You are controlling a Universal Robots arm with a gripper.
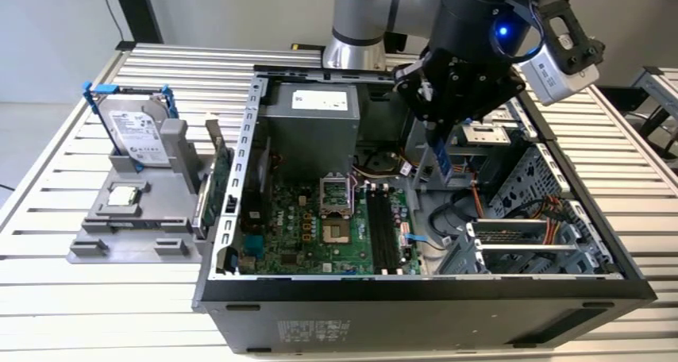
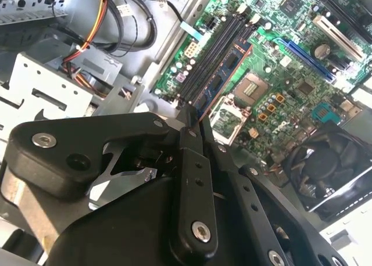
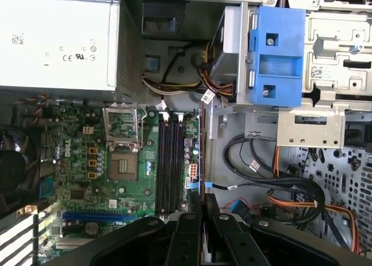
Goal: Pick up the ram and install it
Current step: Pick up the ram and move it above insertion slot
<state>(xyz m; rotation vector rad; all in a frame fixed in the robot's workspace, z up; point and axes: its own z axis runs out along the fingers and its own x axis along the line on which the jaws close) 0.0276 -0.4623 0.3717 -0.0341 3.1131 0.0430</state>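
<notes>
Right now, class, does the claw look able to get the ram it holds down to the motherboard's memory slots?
Probably yes. The claw, shut on the ram, hangs over the open case, the black memory slots lie bare, and the cables sit off to one side.

Reaches down with the arm (image 1: 360, 28), wrist near vertical. Points the gripper (image 1: 433, 136) downward. Pinches the ram (image 2: 226, 68) between narrow black fingers (image 3: 192, 219), close together with just that thin stick between them in both wrist views.
</notes>
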